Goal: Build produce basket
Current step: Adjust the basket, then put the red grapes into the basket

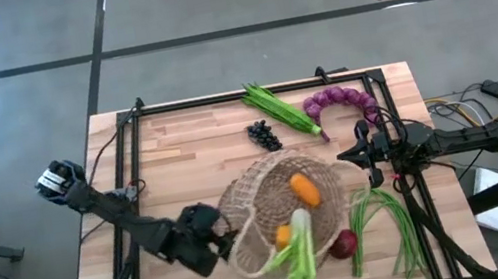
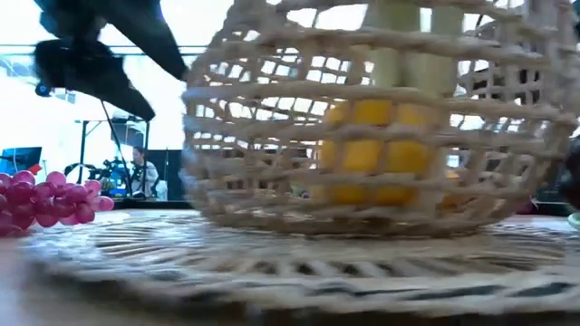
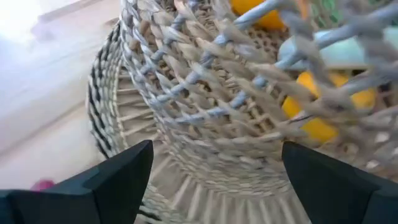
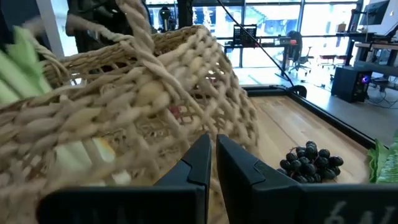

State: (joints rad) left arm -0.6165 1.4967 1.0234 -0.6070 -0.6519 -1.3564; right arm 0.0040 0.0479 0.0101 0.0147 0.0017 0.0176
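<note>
Wooden slat table (image 1: pixel 178 141) with a black frame, grey floor around it. Biggest item is the basket (image 1: pixel 281 210), sitting near the middle-front of the table, seemingly tipped toward the front edge. Inside it: a leek (image 1: pixel 298 248) poking out over the rim and two orange peppers (image 1: pixel 304 189). Basket looks light and stiff but its open weave gives a bit; best hold is likely a rim or a loop handle (fingers could snag in the weave).

Left gripper (image 1: pixel 215 238) sits just beside the basket's left wall, fingers spread wide and both outside the weave, not clamped. Right gripper (image 1: pixel 370 153) is just off the basket's right side, fingers pressed together, holding nothing.

Still outside: green beans (image 1: pixel 385 223) right of the basket, purple onion string (image 1: pixel 344 101) and okra pods (image 1: pixel 279 106) at the back, dark grapes (image 1: pixel 265 135) between them and the basket, red onion (image 1: pixel 345 243) touching the basket's front-right.

High view gives the whole layout. Low view shows pink-purple grapes (image 2: pixel 45 201) on the table. Right wrist view shows the closed tips and the dark grapes close by; left wrist view shows the open span outside the weave.
</note>
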